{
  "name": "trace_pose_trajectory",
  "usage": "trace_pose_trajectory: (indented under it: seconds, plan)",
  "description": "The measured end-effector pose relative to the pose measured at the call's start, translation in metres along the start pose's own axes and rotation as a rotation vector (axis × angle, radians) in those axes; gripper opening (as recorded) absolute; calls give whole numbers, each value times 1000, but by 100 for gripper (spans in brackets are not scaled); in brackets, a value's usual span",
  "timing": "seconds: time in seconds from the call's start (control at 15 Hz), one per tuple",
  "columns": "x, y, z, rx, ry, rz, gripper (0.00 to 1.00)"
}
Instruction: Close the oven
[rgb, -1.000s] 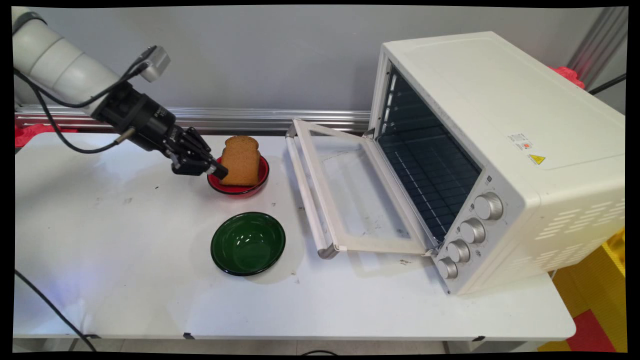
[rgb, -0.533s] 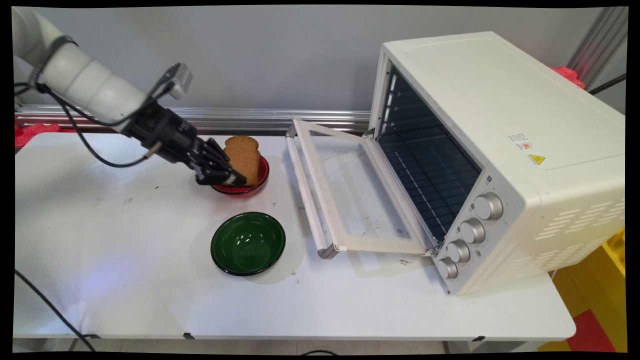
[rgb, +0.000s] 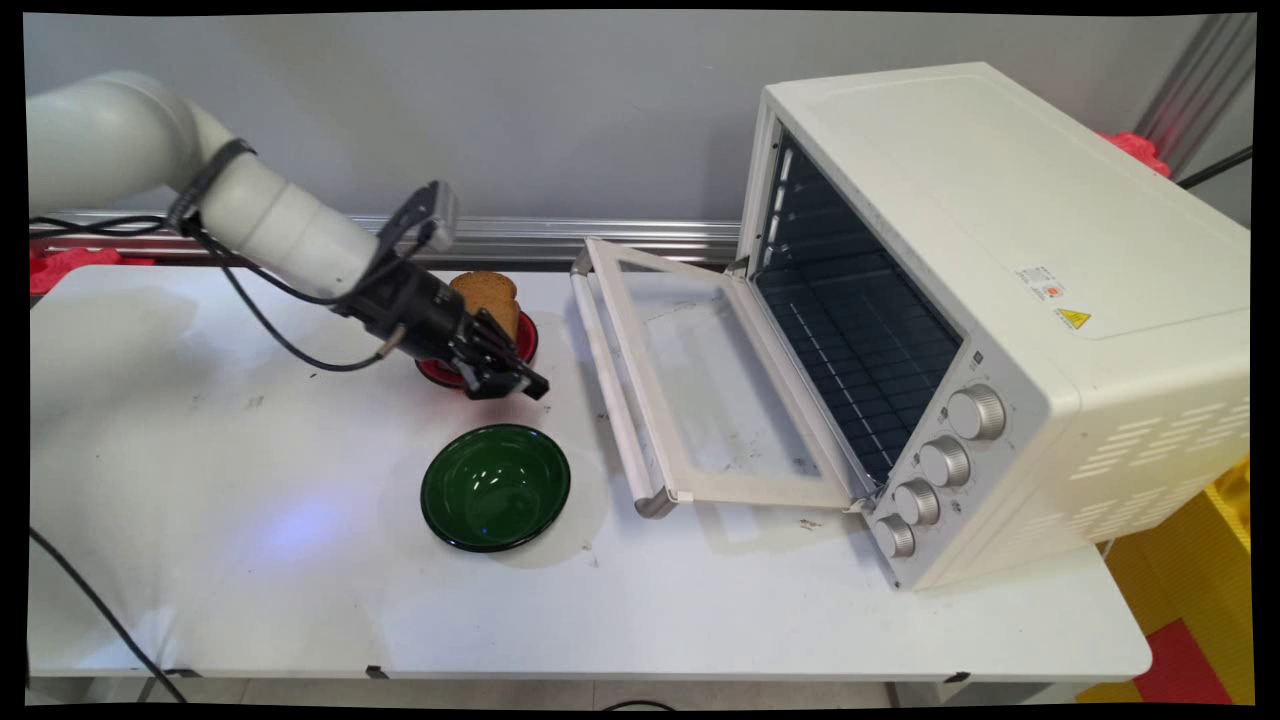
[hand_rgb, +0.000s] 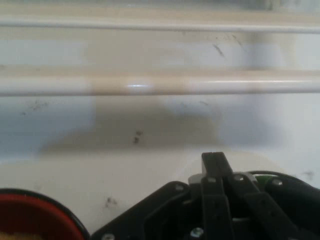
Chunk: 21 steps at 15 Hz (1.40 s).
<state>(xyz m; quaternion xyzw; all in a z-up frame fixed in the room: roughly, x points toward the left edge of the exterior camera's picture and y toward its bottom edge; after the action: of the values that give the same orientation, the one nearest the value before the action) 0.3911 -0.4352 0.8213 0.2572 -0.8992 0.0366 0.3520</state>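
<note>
Pincer (rgb: 528, 385), shut and empty, hangs beside red bowl (rgb: 527, 340) holding bread (rgb: 490, 293).

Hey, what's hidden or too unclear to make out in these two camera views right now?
- Main view: lower part of the brown bread slice and most of the red round bowl, covered by the black two-finger tool.
- Hand view: red round bowl cut off by the bottom edge.
- Both views: whether the tool's fingers are open.

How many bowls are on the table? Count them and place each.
2. The red bowl sits behind the gripper, holding the bread slice; the green bowl stands nearer the table's front edge, empty.
</note>
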Motion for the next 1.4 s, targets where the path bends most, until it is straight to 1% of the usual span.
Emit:
trace_pose_trajectory:
  seconds: [0.33,0.67,1.13,1.4]
  plan:
    - [-2,-8,36,10,-2,5,0]
    - [-3,-14,62,13,1,12,0]
    - [-2,-19,81,11,12,20,0]
    - [2,-19,88,-1,33,26,0]
